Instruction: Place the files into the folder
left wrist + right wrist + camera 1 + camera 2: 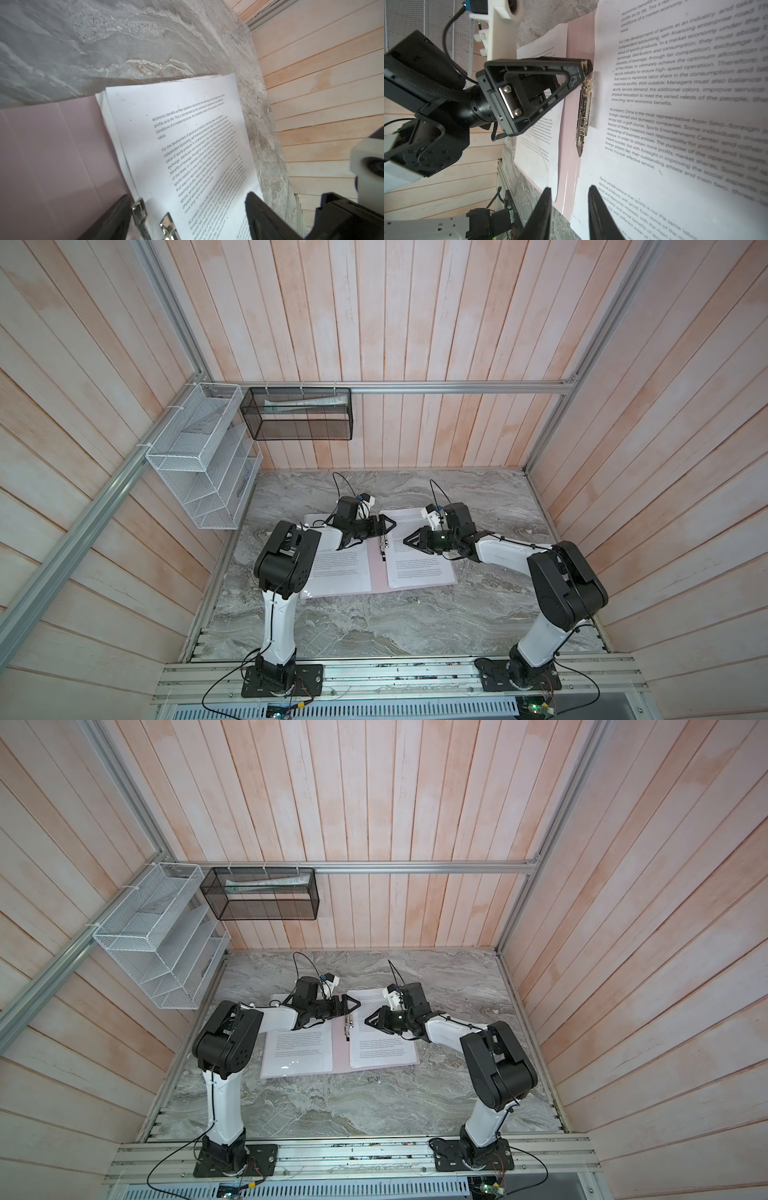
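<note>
Both top views: the open folder [376, 574] lies mid-frame on the bench [374, 626], with both pincers over it.

We see the files [419, 570] stacked on the folder's right half and a single printed sheet [338, 568] on its left half. The left pincer [390, 524] sits at the upper end of the metal clip [383, 546] along the spine. Its jaws are spread wide and grip nothing. In the left wrist view the clip's tabs stand between its fingers [261, 212], close to one of them. The right pincer [408, 540] hovers just right of the clip above the files. Its jaws are only narrowly parted and empty, and it does not touch the paper.
</note>
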### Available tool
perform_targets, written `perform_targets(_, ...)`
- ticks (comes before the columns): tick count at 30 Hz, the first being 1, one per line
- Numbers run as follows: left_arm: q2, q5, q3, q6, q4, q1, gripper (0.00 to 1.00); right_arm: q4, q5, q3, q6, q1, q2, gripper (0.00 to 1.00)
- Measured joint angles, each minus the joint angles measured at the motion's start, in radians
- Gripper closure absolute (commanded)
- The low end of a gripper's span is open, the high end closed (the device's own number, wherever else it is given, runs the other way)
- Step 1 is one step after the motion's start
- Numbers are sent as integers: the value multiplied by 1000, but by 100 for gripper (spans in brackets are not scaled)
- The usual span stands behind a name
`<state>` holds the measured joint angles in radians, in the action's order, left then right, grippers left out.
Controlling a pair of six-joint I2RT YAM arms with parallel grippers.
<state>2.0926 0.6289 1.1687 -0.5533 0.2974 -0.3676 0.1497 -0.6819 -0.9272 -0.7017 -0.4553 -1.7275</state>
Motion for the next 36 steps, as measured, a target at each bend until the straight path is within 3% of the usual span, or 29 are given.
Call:
perform_targets(15,-10,32,-51,-29,65,0,14,-16,0,-2,13,9,0,71)
perform_targets(36,-190,71,-231,-57,144,0,14,-62,20,-7,67,97,0,71)
